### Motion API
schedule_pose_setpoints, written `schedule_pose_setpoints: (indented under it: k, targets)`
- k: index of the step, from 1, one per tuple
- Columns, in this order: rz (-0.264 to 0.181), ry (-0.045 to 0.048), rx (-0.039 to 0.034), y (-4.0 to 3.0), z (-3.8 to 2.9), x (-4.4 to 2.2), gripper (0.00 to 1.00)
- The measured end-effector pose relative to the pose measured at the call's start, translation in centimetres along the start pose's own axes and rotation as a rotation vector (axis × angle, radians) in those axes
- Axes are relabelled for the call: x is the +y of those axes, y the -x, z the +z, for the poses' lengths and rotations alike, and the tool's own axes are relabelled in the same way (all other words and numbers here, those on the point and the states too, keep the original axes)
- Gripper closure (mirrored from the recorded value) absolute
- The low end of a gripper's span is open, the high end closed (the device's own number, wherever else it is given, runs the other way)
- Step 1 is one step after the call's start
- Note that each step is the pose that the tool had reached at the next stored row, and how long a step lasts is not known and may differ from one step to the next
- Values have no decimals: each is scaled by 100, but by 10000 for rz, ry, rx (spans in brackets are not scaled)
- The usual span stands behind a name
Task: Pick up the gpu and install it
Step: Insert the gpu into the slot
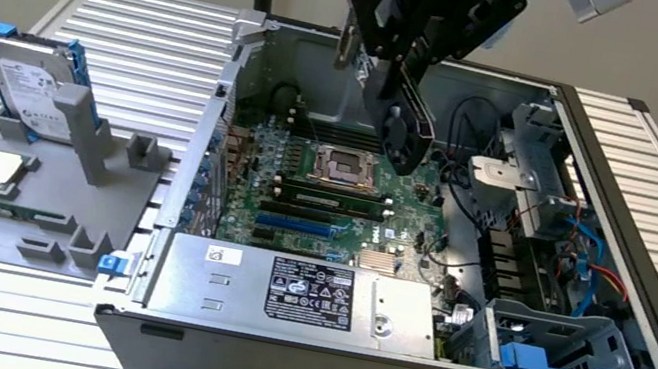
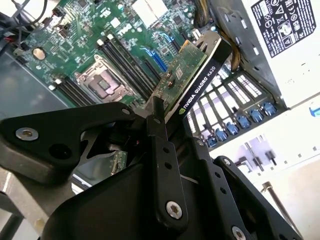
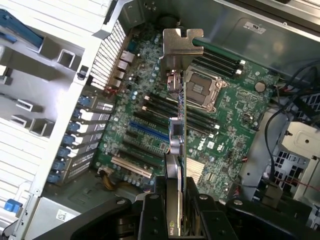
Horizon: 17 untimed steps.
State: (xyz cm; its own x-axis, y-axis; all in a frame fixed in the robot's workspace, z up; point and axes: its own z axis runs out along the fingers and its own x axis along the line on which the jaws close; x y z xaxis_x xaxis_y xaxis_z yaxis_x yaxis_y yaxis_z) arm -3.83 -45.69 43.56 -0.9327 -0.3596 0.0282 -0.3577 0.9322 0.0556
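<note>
The arm reaches in from the top of the exterior view, wrist uppermost, with the black two-fingered hand pointing steeply downward and tilted a little toward the exterior view's right. Its long black fingers, bolted to jointed links, are closed from either side on the middle of the thin green-and-black gpu card. The card juts out on both sides of the fingers, across the hand. The hand hangs in the air.
</note>
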Motion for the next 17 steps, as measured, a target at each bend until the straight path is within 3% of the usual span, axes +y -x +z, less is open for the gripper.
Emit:
schedule_pose_setpoints:
  k: [17]
  targets:
    - [-769,-22,42,0,0,0,100]
